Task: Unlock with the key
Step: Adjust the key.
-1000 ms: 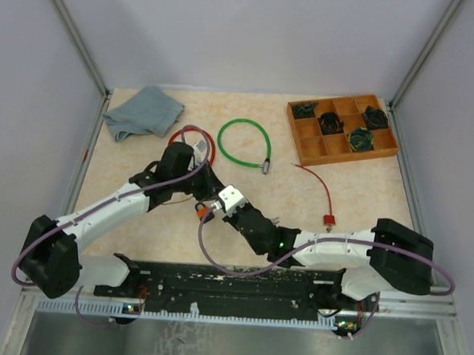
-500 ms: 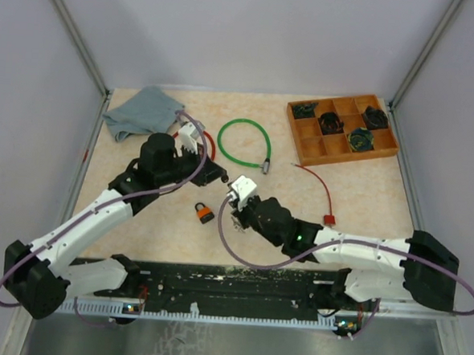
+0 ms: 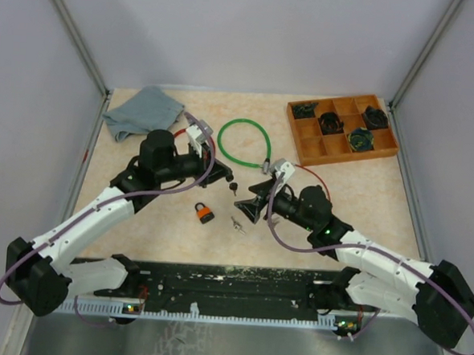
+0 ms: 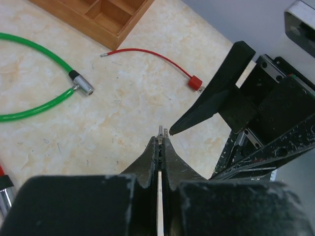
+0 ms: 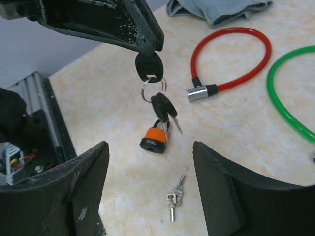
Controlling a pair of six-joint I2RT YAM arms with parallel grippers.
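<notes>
A small orange padlock [image 3: 204, 213] [image 5: 155, 137] lies on the table. My left gripper [image 3: 223, 177] [image 4: 162, 140] is shut on the black head of a key [image 5: 149, 66]. Two more black keys [image 5: 162, 105] hang from its ring above the padlock, and only metal tips [image 4: 163, 131] show past the fingers in the left wrist view. A pair of small silver keys [image 3: 236, 223] [image 5: 174, 198] lies loose just right of the padlock. My right gripper [image 3: 250, 201] [image 5: 148, 164] is open and holds nothing. It faces the padlock and the hanging keys from the right.
A red cable lock [image 5: 231, 59] and a green cable lock [image 3: 244, 142] [image 4: 29, 113] lie behind the padlock. A grey cloth [image 3: 143, 111] sits at the back left and a wooden compartment tray [image 3: 341, 127] at the back right. A red wire with a plug [image 4: 195, 83] lies right of centre.
My right gripper has opened and risen. The silver keys now lie on the table. My left gripper had lifted away from the padlock with the black keys.
</notes>
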